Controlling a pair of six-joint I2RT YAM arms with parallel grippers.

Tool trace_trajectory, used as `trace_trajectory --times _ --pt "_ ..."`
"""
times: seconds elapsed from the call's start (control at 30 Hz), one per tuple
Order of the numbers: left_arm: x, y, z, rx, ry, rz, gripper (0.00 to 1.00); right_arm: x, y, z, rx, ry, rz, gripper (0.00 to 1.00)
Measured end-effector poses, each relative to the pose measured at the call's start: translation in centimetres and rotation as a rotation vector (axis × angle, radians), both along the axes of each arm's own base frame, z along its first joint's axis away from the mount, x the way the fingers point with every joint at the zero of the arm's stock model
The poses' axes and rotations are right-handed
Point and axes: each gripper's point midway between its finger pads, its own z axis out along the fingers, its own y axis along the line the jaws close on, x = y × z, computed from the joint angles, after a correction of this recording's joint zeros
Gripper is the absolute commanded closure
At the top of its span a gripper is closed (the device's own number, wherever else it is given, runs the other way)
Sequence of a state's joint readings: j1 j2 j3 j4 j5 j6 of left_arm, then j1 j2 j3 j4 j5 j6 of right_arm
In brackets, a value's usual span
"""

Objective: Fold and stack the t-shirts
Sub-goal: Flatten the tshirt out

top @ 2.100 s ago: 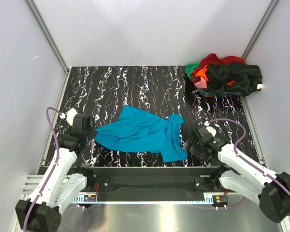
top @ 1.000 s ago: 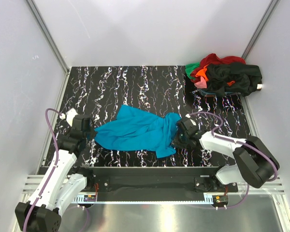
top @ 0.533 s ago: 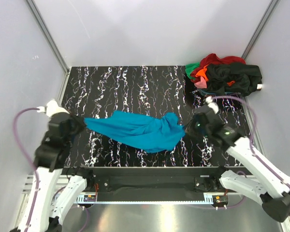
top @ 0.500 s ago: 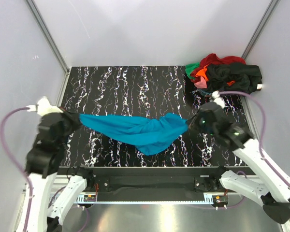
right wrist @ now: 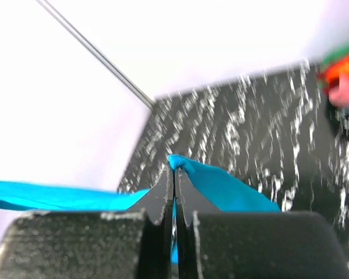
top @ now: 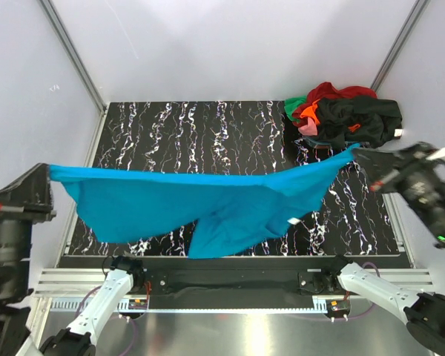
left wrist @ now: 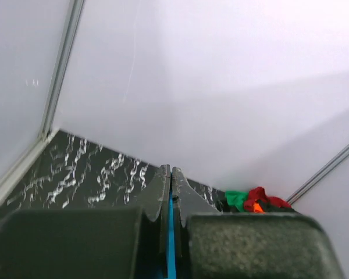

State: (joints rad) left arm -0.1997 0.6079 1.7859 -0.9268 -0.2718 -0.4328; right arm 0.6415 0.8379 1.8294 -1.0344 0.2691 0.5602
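i see a bright teal-blue t-shirt [top: 208, 204] stretched in the air across the black white-veined worktop [top: 193, 133], held by two corners. my left tool [top: 50, 170] is at the far left of the top view, pinched shut on the shirt's left corner. my right tool [top: 354, 151] is at the far right, pinched shut on the opposite corner, a little farther back toward the rear wall.

the shirt's top edge runs almost straight between the two tools and the rest hangs below it in loose folds. one fold droops toward the near edge of the worktop, and i cannot tell whether it touches the surface. a small white neck tag [top: 290, 220] shows on the lower right part of the cloth.

from the left wrist camera, the two fingers [left wrist: 163, 186] are pressed together with a thin sliver of teal cloth [left wrist: 171, 244] between them. from the right wrist camera, the fingers [right wrist: 163, 195] are likewise together, with teal cloth bunched at their tips and spreading away to both sides.

the other t-shirts sit in a heap [top: 345, 115] in the far right corner of the worktop: black on top at the right, red behind it, and green, orange and pink at its left edge. the heap is well apart from both tools.
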Motion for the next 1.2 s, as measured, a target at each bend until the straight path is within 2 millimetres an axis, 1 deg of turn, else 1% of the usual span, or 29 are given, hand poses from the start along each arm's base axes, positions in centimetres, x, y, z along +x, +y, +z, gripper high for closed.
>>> trace_trajectory --times 0.07,0.17,0.23,0.3,0.33,0.4,0.43,0.47,0.5,0.53,0.6,0.67,0.73,0.77,0.8,0.83,0.87,0.9,0.93,0.97,1.0,1.03,1.07,1.1,1.13,1.17,1.2 --pt "-1.2 0.2 1.1 0.019 -0.038 -0.002 1.00 -1.3 -0.9 2.1 0.007 -0.066 0.010 1.00" --pt "-2.3 0.4 2.3 0.051 -0.073 0.001 1.00 -2.9 -2.2 4.8 0.007 -0.141 0.012 1.00" --pt "-2.5 0.5 3.0 0.066 -0.089 0.006 0.99 -3.1 -2.9 6.2 0.004 -0.175 -0.010 1.00" --pt "-2.2 0.6 3.4 0.074 -0.091 0.017 0.97 -2.7 -3.4 7.7 0.000 -0.202 -0.044 1.00" --pt "-1.6 0.6 3.3 0.078 -0.078 0.022 0.97 -2.3 -3.5 8.2 -0.006 -0.210 -0.066 1.00" --pt "0.1 0.7 2.5 0.080 -0.031 0.043 0.96 -0.7 -3.5 8.8 -0.030 -0.204 -0.117 1.00" --pt "1.5 0.6 1.8 0.084 0.008 0.055 0.96 0.6 -3.3 8.9 -0.050 -0.191 -0.147 1.00" --pt "3.0 0.6 1.1 0.088 0.050 0.069 0.95 2.1 -2.8 8.7 -0.078 -0.172 -0.177 1.00" --pt "4.8 0.5 0.2 0.096 0.100 0.081 0.95 4.2 -2.4 8.3 -0.118 -0.144 -0.222 1.00" --pt "6.9 0.3 -0.9 0.107 0.159 0.093 0.95 6.4 -1.6 7.5 -0.165 -0.108 -0.259 1.00" --pt "11.2 -0.1 -3.5 0.134 0.284 0.116 0.93 10.9 -0.2 5.6 -0.262 -0.037 -0.331 1.00" --pt "15.2 -0.3 -6.3 0.162 0.403 0.141 0.93 16.6 1.8 2.6 -0.365 0.048 -0.379 1.00" --pt "19.6 -0.1 -9.8 0.186 0.540 0.167 0.92 23.0 3.3 -2.2 -0.457 0.160 -0.396 1.00" --pt "21.7 0.6 -11.5 0.184 0.601 0.188 0.92 26.3 3.9 -4.9 -0.492 0.216 -0.402 1.00" --pt "24.1 1.3 -13.8 0.177 0.675 0.202 0.93 29.6 4.1 -8.1 -0.530 0.278 -0.411 1.00" --pt "26.2 2.5 -16.0 0.156 0.742 0.222 0.90 32.5 4.2 -10.9 -0.555 0.324 -0.422 0.99" --pt "27.9 3.4 -18.1 0.140 0.802 0.228 0.75 35.4 4.2 -13.7 -0.567 0.357 -0.432 0.58" --pt "30.2 4.4 -21.0 0.119 0.883 0.225 0.58 38.1 4.4 -16.5 -0.568 0.385 -0.432 0.17" --pt "32.2 5.5 -23.7 0.094 0.952 0.223 0.22 39.8 4.4 -18.8 -0.568 0.406 -0.432 0.01" --pt "34.4 6.5 -26.3 0.071 1.013 0.214 0.13 41.6 4.4 -21.6 -0.574 0.437 -0.423 0.00" --pt "36.4 7.3 -29.2 0.043 1.070 0.208 0.11 42.5 4.3 -24.3 -0.584 0.478 -0.407 0.00" --pt "37.9 7.9 -31.8 0.023 1.126 0.196 0.07 43.0 4.1 -26.9 -0.598 0.526 -0.391 0.00" --pt "39.0 8.2 -34.4 0.009 1.176 0.181 0.05 43.1 3.9 -29.0 -0.608 0.570 -0.375 0.00" --pt "39.5 8.2 -36.6 -0.001 1.220 0.166 0.05 42.9 3.8 -30.6 -0.618 0.607 -0.361 0.01" --pt "39.3 7.9 -38.8 -0.011 1.277 0.148 0.04 42.8 3.8 -31.6 -0.619 0.629 -0.348 0.00" --pt "38.6 7.5 -40.2 -0.020 1.326 0.129 0.04 42.8 3.8 -32.1 -0.620 0.638 -0.344 0.00" --pt "37.9 7.0 -41.0 -0.026 1.359 0.114 0.03 42.6 3.9 -32.4 -0.619 0.647 -0.337 0.00"
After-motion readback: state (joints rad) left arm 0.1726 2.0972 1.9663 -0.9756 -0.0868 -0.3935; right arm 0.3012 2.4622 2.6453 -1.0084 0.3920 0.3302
